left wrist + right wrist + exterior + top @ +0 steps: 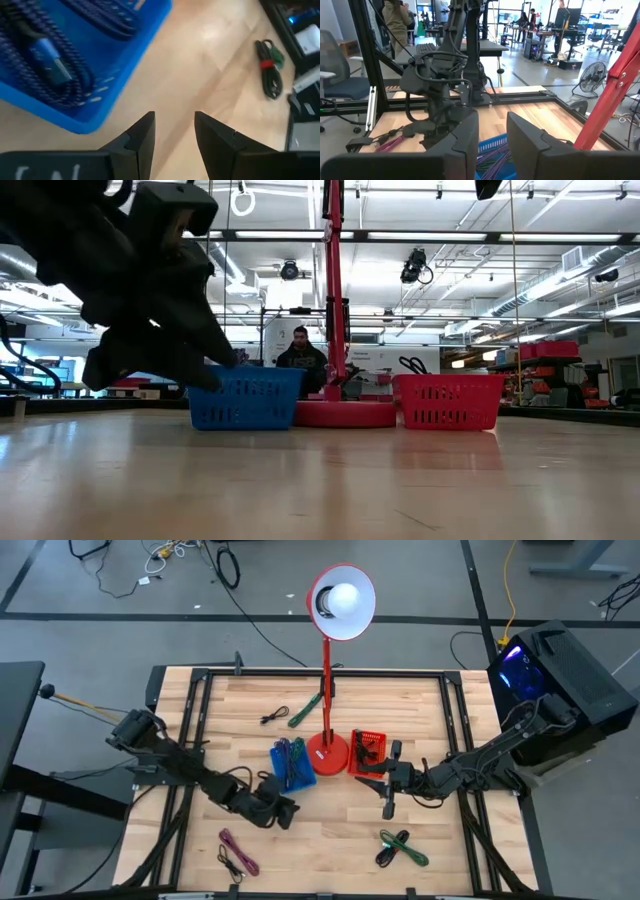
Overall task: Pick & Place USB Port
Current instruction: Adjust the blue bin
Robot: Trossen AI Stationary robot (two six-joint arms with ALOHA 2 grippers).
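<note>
A blue basket (292, 766) stands left of the red lamp's base (328, 752). It holds coiled blue braided USB cables (55, 60). A red basket (365, 752) with dark cables stands right of the base. My left gripper (174, 131) hovers open over bare wood just near of the blue basket (100, 75), with nothing between its fingers. My right gripper (492, 134) stands open in the air near the red basket, pointing level toward the left arm, and holds nothing. Loose bundled cables lie flat on the table: green-black (402, 848), pink-black (237, 853) and green-black (303, 712).
The lamp pole (615, 95) rises between the baskets, its shade (342, 600) over the far edge. A small black cable (272, 718) lies far left of the lamp. A black computer case (560, 680) stands at the right edge. Bare wood shows along the table's near middle (330, 840).
</note>
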